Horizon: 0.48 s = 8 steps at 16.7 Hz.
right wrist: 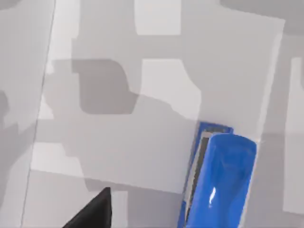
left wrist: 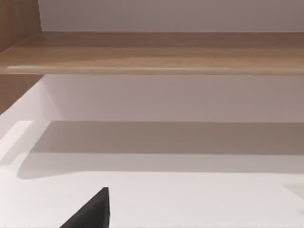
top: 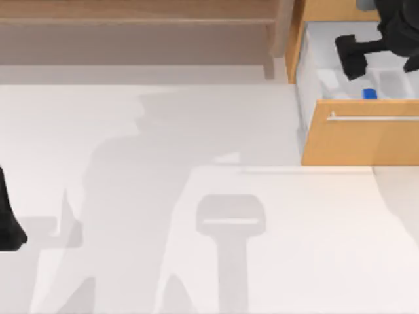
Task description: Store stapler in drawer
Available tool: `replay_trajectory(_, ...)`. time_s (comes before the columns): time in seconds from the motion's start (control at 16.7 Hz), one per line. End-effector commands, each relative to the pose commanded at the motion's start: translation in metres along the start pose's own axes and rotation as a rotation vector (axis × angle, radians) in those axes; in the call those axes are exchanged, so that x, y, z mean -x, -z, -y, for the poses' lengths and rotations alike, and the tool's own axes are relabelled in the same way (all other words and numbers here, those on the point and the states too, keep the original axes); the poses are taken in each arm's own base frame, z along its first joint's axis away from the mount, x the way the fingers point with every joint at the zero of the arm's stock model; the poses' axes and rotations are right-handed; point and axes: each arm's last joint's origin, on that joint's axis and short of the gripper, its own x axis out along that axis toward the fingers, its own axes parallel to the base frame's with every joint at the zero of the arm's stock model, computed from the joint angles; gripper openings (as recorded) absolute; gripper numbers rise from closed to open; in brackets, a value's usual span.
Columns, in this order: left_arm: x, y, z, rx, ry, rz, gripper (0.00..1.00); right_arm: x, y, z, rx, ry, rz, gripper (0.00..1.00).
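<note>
Top view, left edge: left arm (top: 8, 219), parked low on the table (top: 163, 196), seen as a dark shape only; finger spacing impossible to tell. Left wrist view: one black fingertip (left wrist: 92, 211) over the white tabletop, facing the wooden shelf unit (left wrist: 152, 54) and the pale wall behind it.

Top view, centre: bare white tabletop crossed by grey shadows of both arms. Far edge: brown-grey shelf unit (top: 137, 29), spanning from the left side to just beside the drawer.

Top view, right: drawer (top: 360, 140), pulled out, light orange-brown front with a thin silver bar handle (top: 373, 118) lying horizontally across it; white interior exposed behind the front panel. Stapler (top: 370, 94), small and bright blue, lying inside the drawer on the white floor, close behind the front panel. Right gripper (top: 353, 57), black, above the open drawer interior, farther back than the stapler and apart from it; nothing seen between the fingers, spread or pressed together impossible to tell.

Right wrist view: stapler (right wrist: 218, 180) flat on the white drawer floor, glossy blue upper body over a blue base with a grey strip along one side; one black fingertip (right wrist: 92, 213) at the frame edge, well apart from the stapler and not touching it. Angular grey shadows on the drawer floor.
</note>
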Motion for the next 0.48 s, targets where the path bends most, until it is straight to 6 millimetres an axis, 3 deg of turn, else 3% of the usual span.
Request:
replay_trajectory(0.24, 0.000, 0.000, 0.000, 0.000, 0.000, 0.000, 1.00, 0.033, 0.007, -0.028, 0.251, -0.002, 0.286, 1.00)
replay_trajectory(0.48, 0.000, 0.000, 0.000, 0.000, 0.000, 0.000, 1.00, 0.037, 0.033, -0.073, 0.572, 0.025, 0.547, 1.00)
